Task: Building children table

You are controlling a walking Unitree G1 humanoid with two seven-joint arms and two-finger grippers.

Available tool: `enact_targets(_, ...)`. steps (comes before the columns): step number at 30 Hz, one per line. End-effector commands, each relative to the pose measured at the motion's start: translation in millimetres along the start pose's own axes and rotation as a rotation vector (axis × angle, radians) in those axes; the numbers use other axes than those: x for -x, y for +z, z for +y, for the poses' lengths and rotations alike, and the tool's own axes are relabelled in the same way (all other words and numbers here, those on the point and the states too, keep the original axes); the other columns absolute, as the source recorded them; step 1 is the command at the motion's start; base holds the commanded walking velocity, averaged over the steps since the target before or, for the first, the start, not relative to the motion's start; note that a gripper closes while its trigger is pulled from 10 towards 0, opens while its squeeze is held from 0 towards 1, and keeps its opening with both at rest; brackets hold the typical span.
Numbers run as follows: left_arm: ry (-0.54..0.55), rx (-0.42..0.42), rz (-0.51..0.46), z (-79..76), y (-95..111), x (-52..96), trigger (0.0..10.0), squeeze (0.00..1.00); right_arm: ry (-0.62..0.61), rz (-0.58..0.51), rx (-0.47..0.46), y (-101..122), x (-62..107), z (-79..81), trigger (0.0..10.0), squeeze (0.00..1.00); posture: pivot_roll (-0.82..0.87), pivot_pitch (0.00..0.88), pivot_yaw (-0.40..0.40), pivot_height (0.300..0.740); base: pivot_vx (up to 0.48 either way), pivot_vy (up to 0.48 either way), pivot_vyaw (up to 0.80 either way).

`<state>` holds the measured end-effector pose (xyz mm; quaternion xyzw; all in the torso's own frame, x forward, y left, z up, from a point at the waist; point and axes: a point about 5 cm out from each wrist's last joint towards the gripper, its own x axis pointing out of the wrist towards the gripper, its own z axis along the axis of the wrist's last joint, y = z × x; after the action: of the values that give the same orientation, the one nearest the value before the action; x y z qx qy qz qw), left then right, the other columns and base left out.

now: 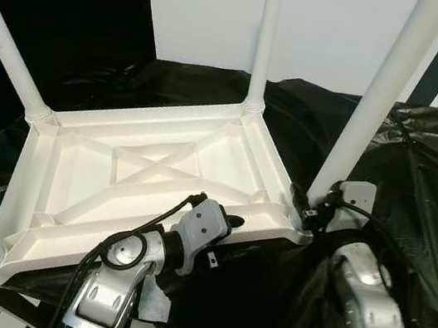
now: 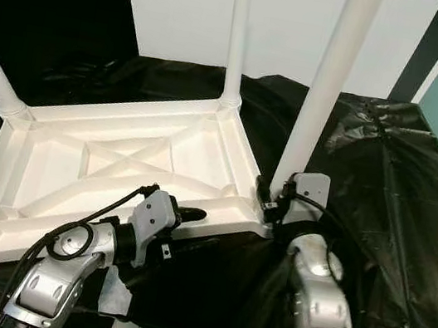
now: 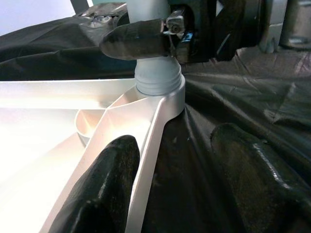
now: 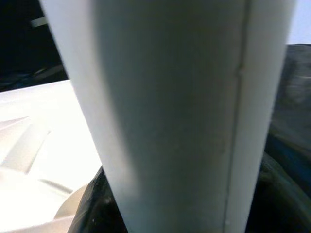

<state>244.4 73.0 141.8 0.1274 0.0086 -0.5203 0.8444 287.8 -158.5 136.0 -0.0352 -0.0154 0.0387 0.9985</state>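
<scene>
Putting the last leg into the upside-down kids' table, looks like.

Lying underside-up on a black plastic sheet (image 1: 421,164) is the white tabletop (image 1: 151,169), and everything else is sitting around it: three legs are already standing in their corners, and the fourth leg (image 1: 378,90) is going into the corner nearest the robot's right side. The right gripper (image 3: 160,36) is pinching that leg just above its socket. The left gripper (image 3: 180,184) is straddling the tabletop's near rim with fingers spread, one inside, one outside, bracing it I'd guess. Next move probably calls for twisting or pushing the leg down till it's seating fully, keeping it upright.
</scene>
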Motion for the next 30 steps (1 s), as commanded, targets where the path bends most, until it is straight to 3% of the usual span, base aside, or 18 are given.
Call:
enact_targets(1,0.129,0.001,0.012,5.0,-0.8,2.5,10.0,0.00,-0.160,0.154,0.014,-30.2,9.0,-12.1,10.0,0.00,-0.06,0.028,0.032,0.740,0.000,0.000,0.00)
enact_targets(5,0.133,0.004,0.011,3.5,-0.4,2.2,10.0,0.00,-0.288,0.156,0.001,-30.4,10.7,0.9,10.0,0.00,-0.05,0.033,0.030,0.740,0.000,0.000,0.00)
enact_targets(7,0.141,0.006,0.010,3.8,0.6,2.7,10.0,0.00,-0.263,0.146,-0.023,-28.3,9.7,10.1,10.0,0.00,-0.04,0.037,0.028,0.740,0.000,0.000,0.00)
enact_targets(12,0.149,0.009,0.009,3.4,1.7,3.7,10.0,0.00,-0.217,0.109,-0.043,-22.3,9.1,14.2,10.0,0.01,-0.04,0.044,0.027,0.740,0.000,0.000,0.00)
enact_targets(13,0.156,0.011,0.007,3.0,2.6,4.3,10.0,0.00,-0.200,0.080,-0.042,-17.6,9.7,14.8,10.0,1.00,-0.03,0.047,0.025,0.740,0.000,0.000,0.00)
enact_targets(23,0.202,0.038,-0.009,-3.1,7.0,6.3,10.0,0.00,-0.074,-0.053,-0.070,3.2,14.4,3.6,10.0,1.00,-0.02,0.068,0.006,0.740,0.000,0.000,0.00)
enact_targets(24,0.208,0.043,-0.008,-3.4,7.1,6.8,10.0,0.00,-0.065,-0.059,-0.074,4.6,14.9,3.1,10.0,0.00,-0.02,0.068,0.006,0.740,0.000,0.000,0.00)
enact_targets(28,0.162,0.097,-0.030,-17.6,13.5,13.7,10.0,0.00,-0.042,-0.086,-0.072,10.1,15.3,-1.2,10.0,0.00,-0.02,0.075,-0.012,0.740,0.000,0.000,0.00)
enact_targets(30,0.255,0.200,-0.013,-30.6,17.5,30.5,10.0,0.00,-0.021,-0.093,-0.057,12.9,13.6,-9.2,10.0,0.00,0.02,0.085,-0.046,0.740,0.000,0.000,0.00)
